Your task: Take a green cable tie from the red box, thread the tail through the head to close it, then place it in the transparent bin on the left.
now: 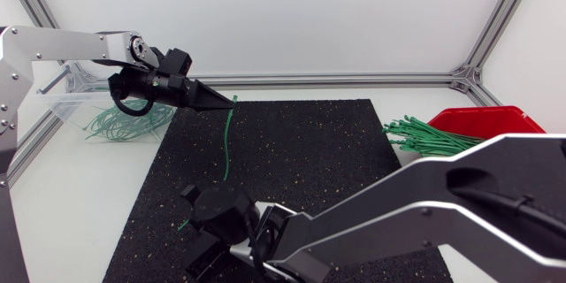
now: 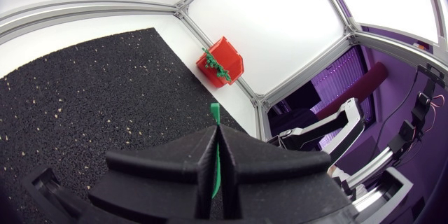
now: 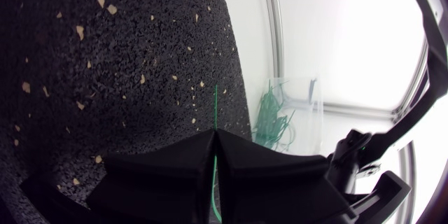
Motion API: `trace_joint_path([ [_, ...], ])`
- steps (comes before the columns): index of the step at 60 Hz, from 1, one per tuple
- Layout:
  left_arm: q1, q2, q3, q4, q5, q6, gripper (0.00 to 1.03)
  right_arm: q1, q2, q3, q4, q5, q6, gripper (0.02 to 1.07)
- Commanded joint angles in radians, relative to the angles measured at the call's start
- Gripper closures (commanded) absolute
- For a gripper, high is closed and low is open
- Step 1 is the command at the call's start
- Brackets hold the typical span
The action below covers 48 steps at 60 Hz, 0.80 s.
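A green cable tie [image 1: 227, 141] hangs over the black mat [image 1: 309, 159]. My left gripper [image 1: 225, 100] is shut on its upper end, and a short stub of the tie [image 2: 215, 114] pokes out past the left gripper [image 2: 215, 136]. The tie's lower end runs down to my right gripper [image 1: 205, 202] at the mat's front. In the right wrist view a thin green tie [image 3: 215, 105] sits in the seam of that gripper [image 3: 215, 136], which is shut on it. The red box [image 1: 482, 121] stands at the far right with a bundle of green ties [image 1: 424, 135] spilling out.
The transparent bin [image 1: 66, 102] lies at the back left behind my left gripper, with several looped green ties [image 1: 124, 124] in and in front of it. From the right wrist view the bin [image 3: 311, 91] is ahead, past the mat's edge. The red box [image 2: 222, 59] is far ahead of the left gripper.
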Motion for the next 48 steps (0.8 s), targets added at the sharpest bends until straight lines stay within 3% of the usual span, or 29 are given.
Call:
trace_joint_path([
  [1, 0.006, -0.007, -0.012, -0.017, 0.015, 0.038, 1.00, -0.022, -0.055, 0.048, -0.085, -0.007, 0.176, 1.02],
  [14, 0.013, -0.067, -0.054, -0.014, 0.020, 0.060, 1.00, -0.085, -0.143, 0.149, -0.434, -0.139, 0.497, 1.02],
  [28, 0.017, -0.157, -0.105, -0.017, 0.029, 0.066, 1.00, -0.131, -0.249, 0.215, -0.711, -0.193, 0.629, 1.02],
  [35, 0.002, -0.207, -0.125, -0.031, 0.037, 0.058, 1.00, -0.138, -0.332, 0.152, -0.696, -0.204, 0.649, 1.02],
  [48, -0.026, -0.246, -0.131, -0.035, 0.035, 0.040, 1.00, -0.132, -0.393, -0.040, -0.404, -0.142, 0.633, 1.02],
])
